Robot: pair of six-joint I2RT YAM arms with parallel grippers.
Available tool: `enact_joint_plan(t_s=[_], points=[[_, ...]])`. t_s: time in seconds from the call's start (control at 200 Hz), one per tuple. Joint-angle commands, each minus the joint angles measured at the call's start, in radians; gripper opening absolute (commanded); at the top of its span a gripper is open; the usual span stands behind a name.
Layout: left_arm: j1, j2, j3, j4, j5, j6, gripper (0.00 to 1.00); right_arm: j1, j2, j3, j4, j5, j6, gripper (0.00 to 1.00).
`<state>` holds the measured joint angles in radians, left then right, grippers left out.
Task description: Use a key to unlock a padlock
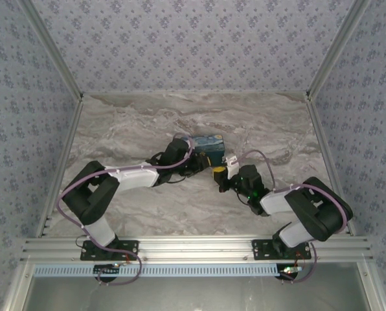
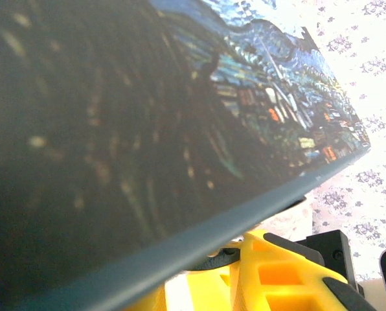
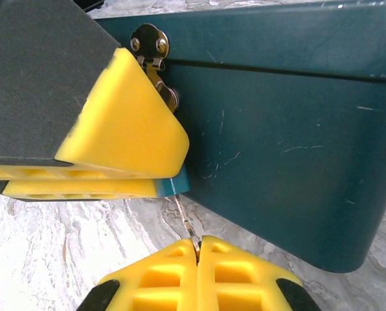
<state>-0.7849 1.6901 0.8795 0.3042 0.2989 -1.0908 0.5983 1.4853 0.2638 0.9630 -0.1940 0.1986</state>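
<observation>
Right wrist view suggests the job is midway: the right fingers (image 3: pixel 238 278) pinch the key (image 3: pixel 185 217), its thin shaft reaching up to the padlock (image 3: pixel 173 185), whose teal body the left fingers (image 3: pixel 128 129) seem to clamp beside the box (image 3: pixel 277 129). Turning it open remains, I judge. Both arms reach low over the tabletop (image 1: pixel 180 214), converging at the box's near side.

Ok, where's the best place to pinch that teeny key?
By its tail end, coming from the side away from the box. The key is a thin sliver aimed at the small teal padlock that the left gripper seems to pinch, so holding the far end leaves the tip free. The right gripper is shut on it just there.
</observation>
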Motion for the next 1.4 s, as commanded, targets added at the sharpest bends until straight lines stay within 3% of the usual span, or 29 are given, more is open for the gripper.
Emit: enact_joint_plan(t_s=[0.0,0.7,1.394], points=[[-0.009,-0.046,0.003,-0.005,0.059,0.029,0.24,0.002,0.013,0.047,0.104,-0.016,0.018,0.00],[0.007,-0.050,0.005,-0.036,0.117,0.087,0.24,-0.051,0.059,0.109,0.132,-0.199,0.081,0.00],[0.009,-0.015,-0.002,-0.037,0.123,0.104,0.24,-0.069,0.087,0.170,0.137,-0.210,0.094,0.00]])
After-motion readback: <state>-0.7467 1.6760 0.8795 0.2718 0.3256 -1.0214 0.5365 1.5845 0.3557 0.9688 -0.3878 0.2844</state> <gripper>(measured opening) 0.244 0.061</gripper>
